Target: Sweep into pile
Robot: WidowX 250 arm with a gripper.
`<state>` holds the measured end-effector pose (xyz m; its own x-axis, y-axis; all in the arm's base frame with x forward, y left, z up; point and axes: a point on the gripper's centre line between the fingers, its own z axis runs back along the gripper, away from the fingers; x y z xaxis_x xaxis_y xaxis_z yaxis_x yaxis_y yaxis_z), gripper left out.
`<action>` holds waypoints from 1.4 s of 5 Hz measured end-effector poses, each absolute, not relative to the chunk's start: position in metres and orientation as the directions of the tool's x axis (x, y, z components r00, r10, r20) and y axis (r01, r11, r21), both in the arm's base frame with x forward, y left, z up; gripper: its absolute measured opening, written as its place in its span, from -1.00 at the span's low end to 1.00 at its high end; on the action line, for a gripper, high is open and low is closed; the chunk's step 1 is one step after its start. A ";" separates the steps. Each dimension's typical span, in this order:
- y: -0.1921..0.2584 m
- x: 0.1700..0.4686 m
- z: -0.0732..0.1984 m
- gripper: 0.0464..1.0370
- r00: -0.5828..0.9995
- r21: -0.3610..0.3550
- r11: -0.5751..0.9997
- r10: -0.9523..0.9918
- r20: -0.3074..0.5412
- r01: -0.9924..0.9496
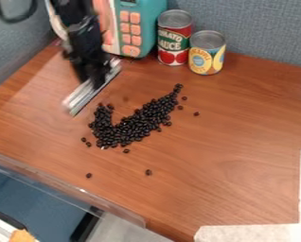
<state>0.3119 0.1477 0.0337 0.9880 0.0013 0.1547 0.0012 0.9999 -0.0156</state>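
The black gripper (99, 79) hangs at the upper left, blurred, shut on a long silver blade (90, 93). The blade slants from lower left to upper right, up and left of the beans. Many small black beans (135, 124) lie mid-table in a curved band, thick at its lower left and narrowing toward the upper right. Several strays lie apart: one bean (196, 114) to the right, one bean (148, 172) below the band and another bean (88, 175) at the lower left.
A teal toy microwave (150, 28) with pink buttons, a red-labelled can (173, 40) and a shorter yellow-labelled can (207, 54) stand along the back wall. White tape (261, 232) marks the lower right. A clear rail (71, 184) edges the wooden table (235, 156) at lower left.
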 end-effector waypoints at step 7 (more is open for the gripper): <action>0.070 0.316 0.005 -0.41 0.971 -0.189 0.966 0.203 0.128 -0.177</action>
<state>0.3159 0.0704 0.0045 0.9708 0.2027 0.1282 -0.1767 0.9659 -0.1890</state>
